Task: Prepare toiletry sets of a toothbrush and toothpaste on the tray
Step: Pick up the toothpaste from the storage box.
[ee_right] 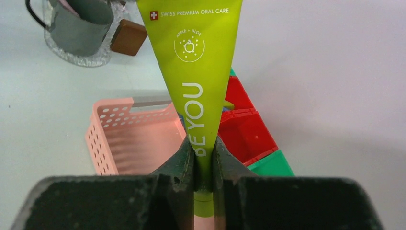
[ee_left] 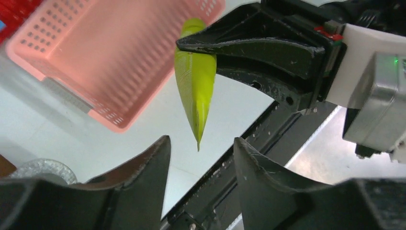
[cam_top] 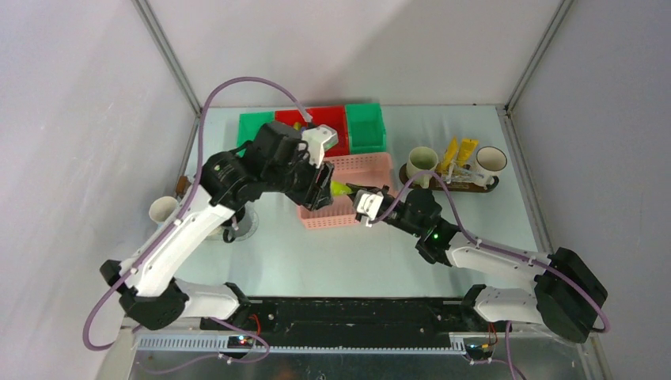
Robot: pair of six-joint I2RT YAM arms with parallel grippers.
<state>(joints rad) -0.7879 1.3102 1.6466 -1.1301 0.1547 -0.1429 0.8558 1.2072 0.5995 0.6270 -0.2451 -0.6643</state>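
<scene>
A lime-green toothpaste tube hangs in the air over the pink basket, and my right gripper is shut on its cap end. The tube's flat crimped tip points toward my left gripper, which stands open with its fingers clear of the tube. From above, both grippers meet at the tube. The brown wooden tray lies at the right back. It carries a cream mug, a white mug and two yellow tubes between them. No toothbrush can be made out clearly.
The pink lattice basket lies under the grippers. Red and green bins stand behind it. At the left are a cream mug and a dark mug on a clear disc. A brown block lies beside the disc.
</scene>
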